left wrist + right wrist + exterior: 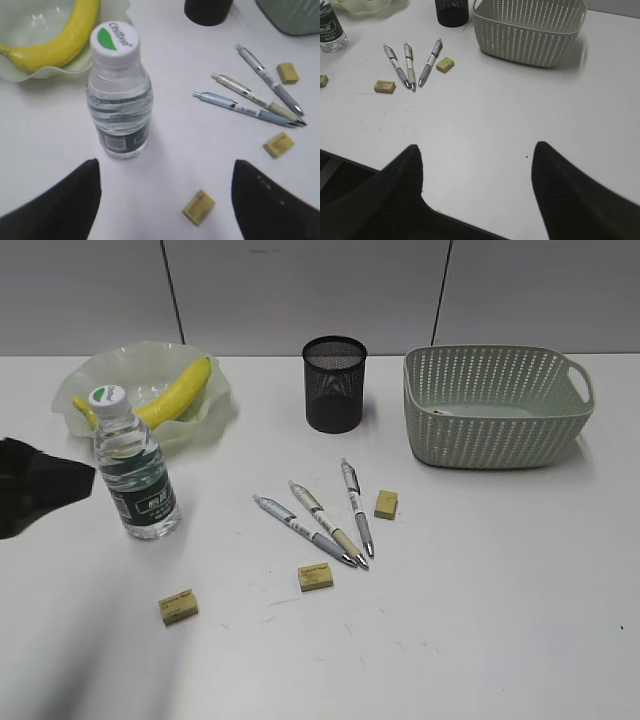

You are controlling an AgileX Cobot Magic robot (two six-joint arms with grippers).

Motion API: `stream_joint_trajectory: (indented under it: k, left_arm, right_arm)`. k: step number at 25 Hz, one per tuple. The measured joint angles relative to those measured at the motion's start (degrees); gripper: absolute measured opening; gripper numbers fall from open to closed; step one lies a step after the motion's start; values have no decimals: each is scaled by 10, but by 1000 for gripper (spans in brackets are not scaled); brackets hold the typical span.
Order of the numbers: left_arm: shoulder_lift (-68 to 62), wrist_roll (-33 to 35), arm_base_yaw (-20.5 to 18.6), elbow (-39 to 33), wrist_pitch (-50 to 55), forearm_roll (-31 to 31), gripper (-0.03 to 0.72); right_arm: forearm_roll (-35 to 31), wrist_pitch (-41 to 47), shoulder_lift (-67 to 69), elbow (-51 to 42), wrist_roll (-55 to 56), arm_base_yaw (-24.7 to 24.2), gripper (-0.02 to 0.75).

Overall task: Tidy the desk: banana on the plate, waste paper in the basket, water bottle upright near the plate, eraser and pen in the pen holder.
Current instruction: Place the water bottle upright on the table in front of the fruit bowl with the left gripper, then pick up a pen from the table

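- The banana (178, 392) lay in the plate (222, 398), at the back left of the desk (500, 590).
- The water bottle (136, 468) stood upright just in front of the plate, with its cap on.
- The left gripper (165, 200) was to the left of the bottle, a little apart from it. Its 2 fingers (60, 205) were spread wide and held nothing.
- In the exterior view, only a dark, blurry part of the left arm showed at the left edge.
- The pen holder (334, 383) stood at the back, in the middle of the desk, between the plate and the basket (495, 405).
- The basket sat at the back right. Something pale showed through its holes, but it was too hard to tell what it was.
- 3 pens (320, 515) lay side by side in front of the pen holder, their tips close together and their back ends fanned apart.
- 3 yellow erasers (315, 576) lay on the desk: 1 just right of the pens, 1 just in front of the pen tips, and 1 farther left, in front of the bottle.
- The right gripper (477, 192) was over the front edge of the desk, well apart from everything. Its 2 fingers (570, 200) were wide apart and held nothing.
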State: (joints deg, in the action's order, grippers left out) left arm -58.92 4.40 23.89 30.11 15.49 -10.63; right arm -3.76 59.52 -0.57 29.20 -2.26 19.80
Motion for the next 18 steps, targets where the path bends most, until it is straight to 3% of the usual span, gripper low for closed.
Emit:
stream_joint_trajectory:
  k: [5, 8, 11, 18]
  left_arm:
    - [157, 0, 0, 63, 206, 55, 591]
    - [222, 0, 0, 72, 308, 93, 587]
    - [278, 0, 0, 72, 399, 92, 587]
    - [405, 0, 0, 58, 464, 75, 587]
  right_arm:
    - [0, 0, 0, 0, 0, 0, 537]
    - [0, 0, 0, 0, 0, 0, 537]
    - [0, 0, 0, 0, 0, 0, 537]
    - [0, 0, 0, 0, 0, 0, 537]
